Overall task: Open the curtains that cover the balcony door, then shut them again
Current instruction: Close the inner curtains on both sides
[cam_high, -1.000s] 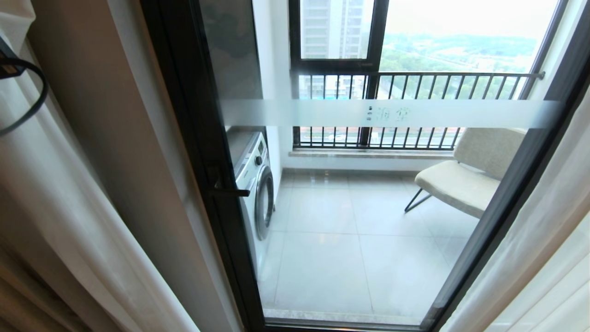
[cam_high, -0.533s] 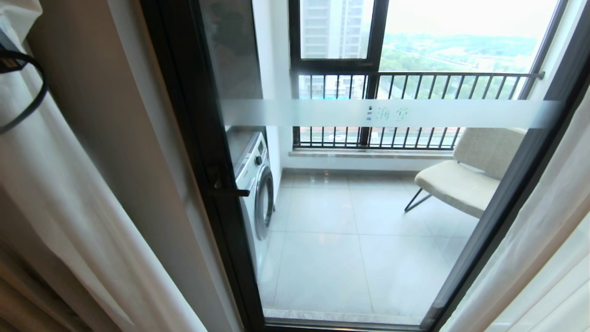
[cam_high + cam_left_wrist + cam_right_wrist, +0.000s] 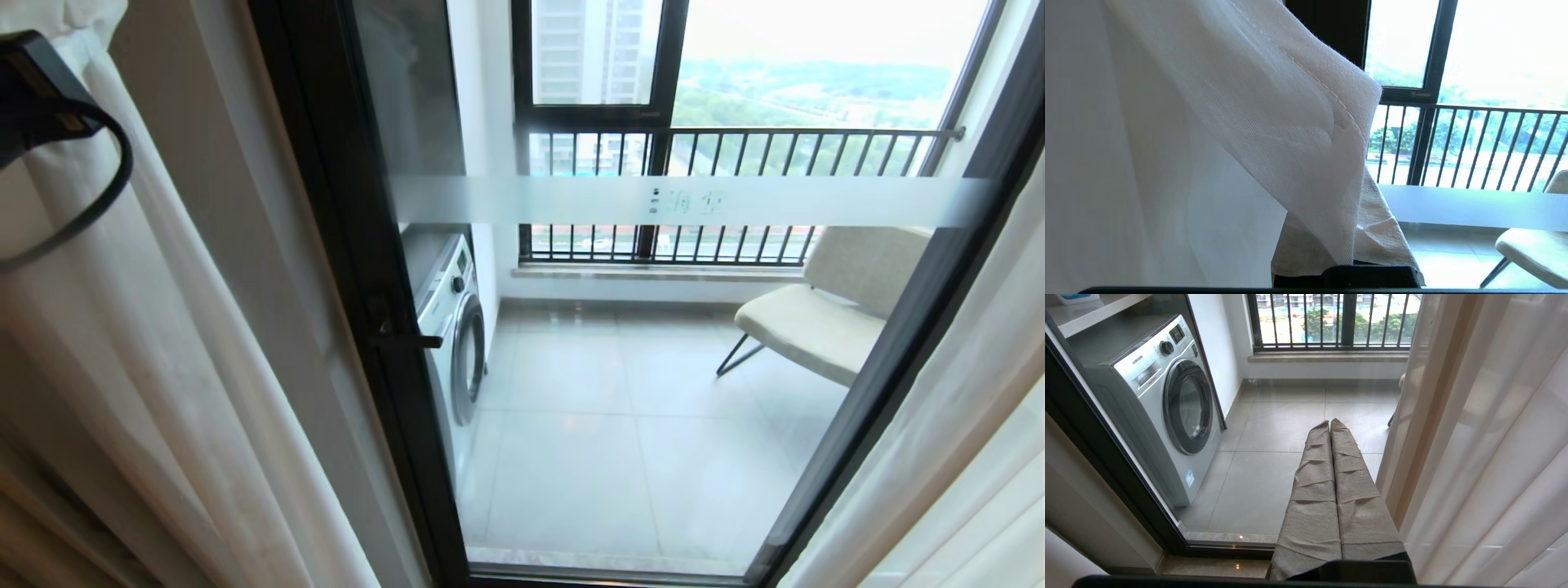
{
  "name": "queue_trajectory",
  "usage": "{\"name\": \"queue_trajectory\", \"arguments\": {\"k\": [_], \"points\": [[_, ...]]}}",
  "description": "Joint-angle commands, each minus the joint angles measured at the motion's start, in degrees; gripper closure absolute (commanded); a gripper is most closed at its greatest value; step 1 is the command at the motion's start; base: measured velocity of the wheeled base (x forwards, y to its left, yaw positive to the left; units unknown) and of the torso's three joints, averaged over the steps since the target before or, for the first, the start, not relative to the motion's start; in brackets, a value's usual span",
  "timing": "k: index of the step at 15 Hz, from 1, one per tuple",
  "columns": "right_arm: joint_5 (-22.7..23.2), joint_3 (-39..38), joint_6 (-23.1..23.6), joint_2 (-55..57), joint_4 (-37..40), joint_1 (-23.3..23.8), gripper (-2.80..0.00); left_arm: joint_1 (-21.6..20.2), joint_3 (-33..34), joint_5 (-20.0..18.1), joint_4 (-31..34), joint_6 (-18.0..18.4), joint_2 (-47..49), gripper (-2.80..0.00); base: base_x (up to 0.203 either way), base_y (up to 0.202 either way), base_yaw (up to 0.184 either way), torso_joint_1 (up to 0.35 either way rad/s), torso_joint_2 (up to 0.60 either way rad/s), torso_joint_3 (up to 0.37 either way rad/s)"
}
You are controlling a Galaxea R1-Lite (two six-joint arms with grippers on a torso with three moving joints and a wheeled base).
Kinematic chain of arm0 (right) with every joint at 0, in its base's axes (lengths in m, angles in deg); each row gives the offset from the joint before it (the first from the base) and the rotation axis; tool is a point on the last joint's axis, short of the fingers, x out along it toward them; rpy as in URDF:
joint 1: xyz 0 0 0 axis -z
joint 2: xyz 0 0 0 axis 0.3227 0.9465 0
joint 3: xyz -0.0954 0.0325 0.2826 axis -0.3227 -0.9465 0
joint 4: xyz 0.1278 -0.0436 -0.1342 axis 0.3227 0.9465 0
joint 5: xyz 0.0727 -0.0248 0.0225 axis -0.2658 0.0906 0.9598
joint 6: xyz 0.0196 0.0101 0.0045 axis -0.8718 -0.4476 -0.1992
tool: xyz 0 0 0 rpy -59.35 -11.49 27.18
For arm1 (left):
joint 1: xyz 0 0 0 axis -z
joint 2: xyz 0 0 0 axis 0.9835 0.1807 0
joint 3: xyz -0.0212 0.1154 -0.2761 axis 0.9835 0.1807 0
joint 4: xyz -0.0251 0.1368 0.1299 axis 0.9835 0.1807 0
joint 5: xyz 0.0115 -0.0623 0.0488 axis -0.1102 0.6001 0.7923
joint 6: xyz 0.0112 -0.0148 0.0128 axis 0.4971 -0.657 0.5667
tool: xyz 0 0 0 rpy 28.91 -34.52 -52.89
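Note:
The balcony door point(image 3: 359, 245) stands uncovered in the middle, with its frosted band point(image 3: 686, 202) and black handle point(image 3: 404, 336) showing. The curtains hang at both sides: a white sheer panel point(image 3: 163, 343) on the left and another point(image 3: 963, 425) on the right. My left arm point(image 3: 41, 90) is high at the left against the sheer. In the left wrist view my left gripper point(image 3: 1349, 228) is shut on the sheer's hemmed edge point(image 3: 1306, 122), which drapes over its tape-wrapped fingers point(image 3: 1384, 232). My right gripper point(image 3: 1329, 424) is shut and empty, low beside the right curtain point(image 3: 1474, 457).
Behind the glass are a washing machine point(image 3: 457, 327) on the left, a beige chair point(image 3: 824, 318) on the right, and a black-framed window with railing bars point(image 3: 735, 147). A black cable point(image 3: 98, 204) loops from my left arm. The door sill point(image 3: 1229, 539) lies below the right gripper.
My left arm has moved right and slightly up, drawing the left sheer edge with it toward the door. The right arm and the camera have not moved.

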Motion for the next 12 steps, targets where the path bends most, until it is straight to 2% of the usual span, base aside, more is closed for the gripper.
{"name": "queue_trajectory", "arguments": {"k": [1,12], "points": [[0.0,0.0,0.0,0.0,0.0,0.0,0.00,1.4,0.2,0.0,-0.2,0.1,0.0,0.00,0.000,0.000,0.000,0.000,0.00,0.000],[0.0,0.0,0.0,0.0,0.0,0.0,0.00,1.4,1.4,-0.3,-0.3,0.0,0.3,0.00,0.000,0.000,0.000,0.000,0.00,0.000]]}}
